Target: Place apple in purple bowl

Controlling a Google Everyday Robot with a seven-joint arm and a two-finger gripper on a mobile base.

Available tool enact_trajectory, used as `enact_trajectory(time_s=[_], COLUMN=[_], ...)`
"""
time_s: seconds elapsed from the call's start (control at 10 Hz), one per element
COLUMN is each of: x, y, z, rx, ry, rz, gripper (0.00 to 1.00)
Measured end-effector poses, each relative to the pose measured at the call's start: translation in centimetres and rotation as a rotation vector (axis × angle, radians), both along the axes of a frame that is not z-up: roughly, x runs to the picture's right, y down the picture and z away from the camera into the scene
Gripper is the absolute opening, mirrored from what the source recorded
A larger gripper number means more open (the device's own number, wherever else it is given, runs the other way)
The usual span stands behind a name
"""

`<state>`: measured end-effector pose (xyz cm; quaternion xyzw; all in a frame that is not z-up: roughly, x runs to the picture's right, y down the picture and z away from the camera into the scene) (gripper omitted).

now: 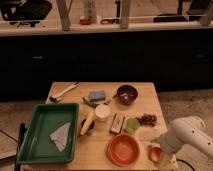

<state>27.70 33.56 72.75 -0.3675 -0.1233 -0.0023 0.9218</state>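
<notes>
The white robot arm's tool (162, 156) sits low at the near right corner of the light wooden counter (150, 102). The small reddish-orange apple (154, 152) with its paler patch lies on the counter right against the tool's left side. The tool is apart, but whether it is clamped on the apple cannot be told.

The wide orange-red bowl (123, 149) stands just left of the tool, near the apple but apart from it. The glossy dark purple round bowl (126, 93) is well beyond the tool, towards the far side of the counter and a little left.

Between the tool and that bowl lie a dark red grape cluster (147, 120) and a round light-green object (132, 125). Far to the tool's left rests a green plastic tray (30, 145) with a pale folded cloth (61, 136) in it.
</notes>
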Motion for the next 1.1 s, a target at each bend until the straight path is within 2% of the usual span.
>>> enact_trajectory(time_s=[0.1,0.3,0.4,0.5,0.6,1.1], x=[-0.1,-0.1,-0.1,0.1,0.2,1.6], y=[-0.2,-0.6,-1.0,-1.4,-1.7,-5.8], z=[-0.1,-0.3,-0.6,-0.8,-1.0,-2.3], rx=[0.004,0.011,0.018,0.022,0.026,0.074], ry=[-0.006,-0.01,-0.013,-0.015,-0.017,-0.018], rz=[0.002,0.002,0.003,0.003,0.003,0.002], gripper=[0.41,0.23,0.1,0.04,0.0,0.0])
